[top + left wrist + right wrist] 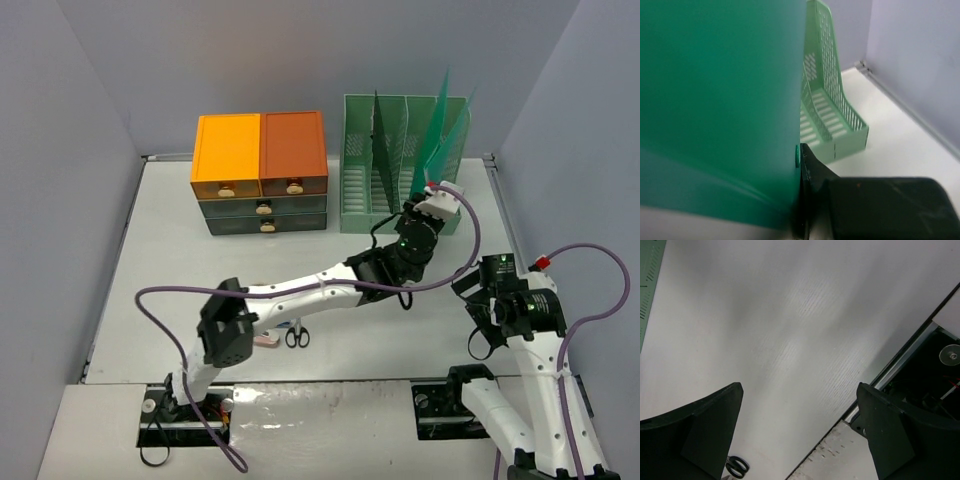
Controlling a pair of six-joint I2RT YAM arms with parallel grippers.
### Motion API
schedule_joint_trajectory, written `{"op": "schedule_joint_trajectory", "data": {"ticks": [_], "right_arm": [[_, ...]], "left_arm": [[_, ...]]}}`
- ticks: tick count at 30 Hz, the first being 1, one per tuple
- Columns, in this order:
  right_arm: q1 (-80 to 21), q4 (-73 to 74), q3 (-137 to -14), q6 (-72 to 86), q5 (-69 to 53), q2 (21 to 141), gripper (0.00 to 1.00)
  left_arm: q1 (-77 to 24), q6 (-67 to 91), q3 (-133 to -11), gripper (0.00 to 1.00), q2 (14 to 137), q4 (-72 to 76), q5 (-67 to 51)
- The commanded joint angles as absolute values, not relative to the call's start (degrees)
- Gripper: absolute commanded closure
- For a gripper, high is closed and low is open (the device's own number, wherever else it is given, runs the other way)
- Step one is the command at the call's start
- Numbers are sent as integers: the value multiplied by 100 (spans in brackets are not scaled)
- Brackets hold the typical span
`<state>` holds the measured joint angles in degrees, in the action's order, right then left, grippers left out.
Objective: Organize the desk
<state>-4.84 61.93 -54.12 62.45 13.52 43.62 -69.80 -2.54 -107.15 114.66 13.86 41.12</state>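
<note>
The desk (170,290) is a broad off-white tabletop. My left arm reaches across it to the green file rack (400,165) at the back. My left gripper (428,192) is shut on a translucent green folder (442,130) that is held tilted above the rack's right slots. In the left wrist view the folder (720,100) fills the left side, with my black finger (812,185) pressed flat against its edge and the rack (837,120) behind. My right gripper (478,318) hovers over the right side of the desk (790,315), open wide and empty (797,390).
An orange-topped drawer unit (260,170) stands at the back left, beside the rack. Small black-handled scissors (297,336) lie near the front edge under my left arm and also show in the right wrist view (737,467). Grey walls close in both sides.
</note>
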Motion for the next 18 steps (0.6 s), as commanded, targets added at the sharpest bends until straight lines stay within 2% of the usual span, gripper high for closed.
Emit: {"op": "schedule_joint_trajectory", "data": {"ticks": [1, 9, 18], "right_arm": [[-457, 6705, -5631, 6095, 1384, 4278, 6], [-466, 6794, -5589, 5885, 1055, 4138, 6], [-466, 6666, -5658, 5352, 1020, 4392, 6]], "left_arm": [[-7051, -892, -12516, 100, 12266, 2589, 5222], [-6804, -1313, -14228, 100, 13760, 2783, 5642], [-6342, -1231, -14707, 100, 14277, 3054, 5017]]}}
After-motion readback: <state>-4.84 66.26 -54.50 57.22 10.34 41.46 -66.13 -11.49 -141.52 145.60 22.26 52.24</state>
